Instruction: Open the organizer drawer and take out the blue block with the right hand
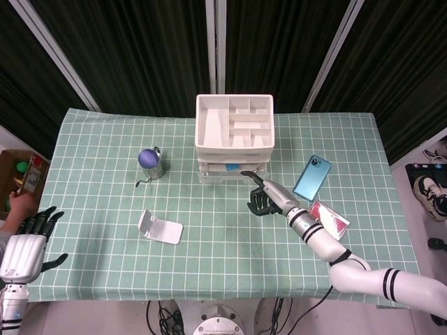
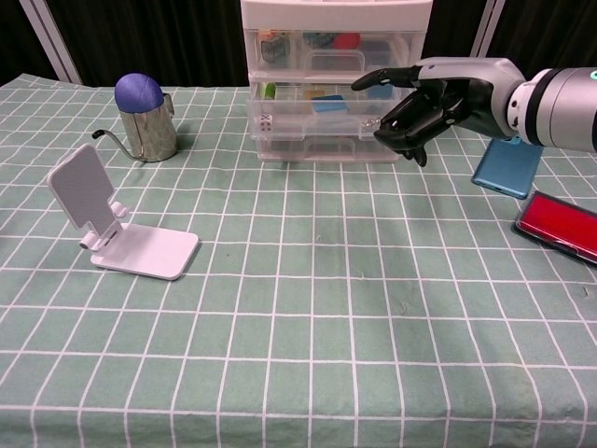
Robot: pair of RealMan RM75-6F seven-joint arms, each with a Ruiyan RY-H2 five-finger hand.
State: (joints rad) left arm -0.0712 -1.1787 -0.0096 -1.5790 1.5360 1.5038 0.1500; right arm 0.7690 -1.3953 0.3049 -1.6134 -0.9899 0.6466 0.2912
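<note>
Right hand hovers empty, fingers loosely curled and apart, just in front of the organizer. The drawer looks closed, the blue block behind its clear front, left of the fingertips. Next, I'd say: hook the handle, pull.

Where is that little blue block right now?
The small blue block lies inside the middle drawer of the clear plastic organizer at the table's far centre, just left of the robot's right hand in the chest view.
</note>
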